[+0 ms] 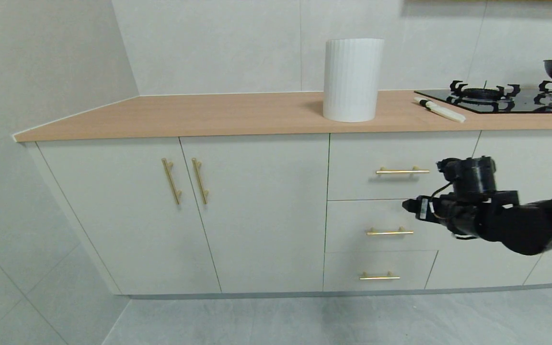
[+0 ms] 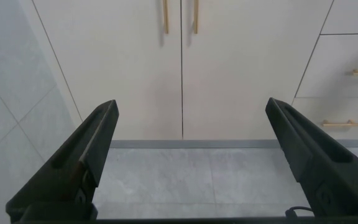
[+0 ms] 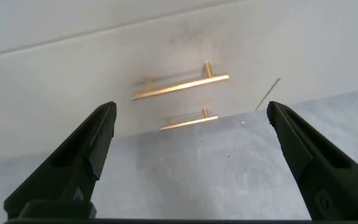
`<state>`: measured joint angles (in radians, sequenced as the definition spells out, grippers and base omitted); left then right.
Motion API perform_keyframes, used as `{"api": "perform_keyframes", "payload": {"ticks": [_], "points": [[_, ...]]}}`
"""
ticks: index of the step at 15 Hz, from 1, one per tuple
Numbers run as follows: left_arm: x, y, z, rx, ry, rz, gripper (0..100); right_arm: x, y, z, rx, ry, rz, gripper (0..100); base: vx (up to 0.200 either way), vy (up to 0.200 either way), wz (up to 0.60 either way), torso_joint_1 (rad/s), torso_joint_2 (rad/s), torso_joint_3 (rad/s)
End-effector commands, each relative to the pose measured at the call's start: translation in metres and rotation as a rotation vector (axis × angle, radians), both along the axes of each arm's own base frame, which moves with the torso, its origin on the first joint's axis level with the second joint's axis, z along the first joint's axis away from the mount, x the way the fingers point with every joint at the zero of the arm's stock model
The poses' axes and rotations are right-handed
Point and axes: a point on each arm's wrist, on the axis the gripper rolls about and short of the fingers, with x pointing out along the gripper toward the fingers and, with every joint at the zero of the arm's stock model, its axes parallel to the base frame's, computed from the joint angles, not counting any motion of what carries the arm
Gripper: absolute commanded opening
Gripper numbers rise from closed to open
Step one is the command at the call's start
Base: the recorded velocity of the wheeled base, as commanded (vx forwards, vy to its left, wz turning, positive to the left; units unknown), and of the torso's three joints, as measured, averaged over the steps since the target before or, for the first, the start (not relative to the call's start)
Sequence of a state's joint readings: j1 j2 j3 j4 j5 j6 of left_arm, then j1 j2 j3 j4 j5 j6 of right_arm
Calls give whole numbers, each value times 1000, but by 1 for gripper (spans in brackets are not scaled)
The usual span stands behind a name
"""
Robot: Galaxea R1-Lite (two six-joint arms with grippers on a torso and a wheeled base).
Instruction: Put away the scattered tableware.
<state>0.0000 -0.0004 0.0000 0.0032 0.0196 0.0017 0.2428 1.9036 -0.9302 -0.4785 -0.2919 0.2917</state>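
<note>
Down by the cupboard doors, left gripper gapes, empty. White utensil lies on the counter between canister and stove. Right gripper, also agape, sits before the drawers; rising too close, it could knock the utensil off.
</note>
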Motion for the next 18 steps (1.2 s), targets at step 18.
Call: {"api": "perform_keyframes", "payload": {"ticks": [18], "points": [[0,0,0,0,0,0,100,-419,-89,29,-332,-425,-296,100,0,0,0,0,0,0]]}}
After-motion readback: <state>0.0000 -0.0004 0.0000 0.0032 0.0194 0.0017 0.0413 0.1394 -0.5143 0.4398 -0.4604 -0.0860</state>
